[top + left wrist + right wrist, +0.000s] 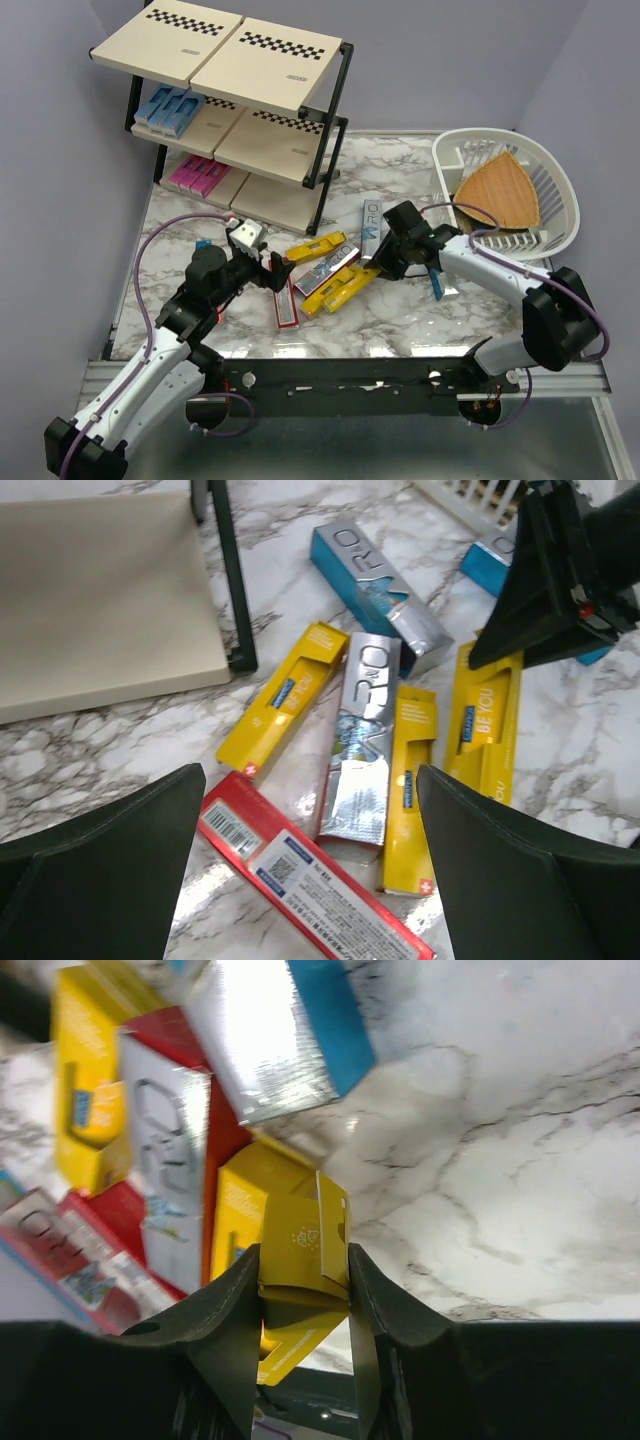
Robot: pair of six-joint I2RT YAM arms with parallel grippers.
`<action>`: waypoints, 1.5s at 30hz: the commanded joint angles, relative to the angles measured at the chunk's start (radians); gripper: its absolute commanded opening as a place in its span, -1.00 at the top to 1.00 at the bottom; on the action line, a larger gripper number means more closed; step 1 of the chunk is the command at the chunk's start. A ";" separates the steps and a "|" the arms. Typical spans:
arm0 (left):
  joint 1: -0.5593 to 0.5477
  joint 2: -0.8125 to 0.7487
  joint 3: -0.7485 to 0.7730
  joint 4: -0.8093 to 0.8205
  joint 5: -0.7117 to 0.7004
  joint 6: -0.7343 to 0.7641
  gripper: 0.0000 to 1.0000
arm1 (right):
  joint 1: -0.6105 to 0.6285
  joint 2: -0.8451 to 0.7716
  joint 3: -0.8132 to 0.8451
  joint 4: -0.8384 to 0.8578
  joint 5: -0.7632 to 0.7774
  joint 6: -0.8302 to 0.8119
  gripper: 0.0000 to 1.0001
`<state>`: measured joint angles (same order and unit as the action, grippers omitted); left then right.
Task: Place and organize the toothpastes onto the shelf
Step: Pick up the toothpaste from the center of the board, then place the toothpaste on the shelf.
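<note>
- Out in front of the shelf [270,130], just off its right front post [322,185], a loose pile of toothpastes [325,275] lies on the marble counter [420,330].
- The right hand [303,1265] is clamped on the end flap of one yellow toothpaste box [290,1215] at the pile's edge farthest from the shelf's left end.
- That box is tilted, its held end raised, its long axis slantwise to the shelf front. The shelf stands beyond the hand and to its left, so the left arm looks best placed to carry it there.
- A second yellow box [410,780] lies right alongside the held one. Next to that, a silver-topped box [362,740] with red sides lies with one end by a red box [300,880]. A third yellow box [285,710] lies closest to the shelf post.
- The left hand [310,780] hovers over the pile with its fingers wide apart, holding nothing.
- On the shelf, light blue boxes [168,108] sit at the left of the middle tier and pink boxes [197,176] at the left of the bottom tier. The boards to their right show no boxes.
- The post and the neighbouring yellow box seem the likeliest snags, and a lift clear of the pile probably comes first.
- Well right of the shelf, a white basket [560,215] holds a wooden wedge [500,190], off the likely path.
</note>
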<state>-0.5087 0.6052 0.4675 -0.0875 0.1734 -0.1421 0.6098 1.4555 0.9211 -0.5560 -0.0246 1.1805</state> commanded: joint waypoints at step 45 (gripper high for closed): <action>-0.122 0.245 -0.029 0.497 0.183 -0.333 -0.13 | 0.002 -0.262 -0.028 0.496 -0.138 -0.061 0.37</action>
<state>-0.6178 0.8501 0.4427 0.3687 0.3973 -0.4503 0.6098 1.2167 0.9051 -0.1108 -0.1497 1.1099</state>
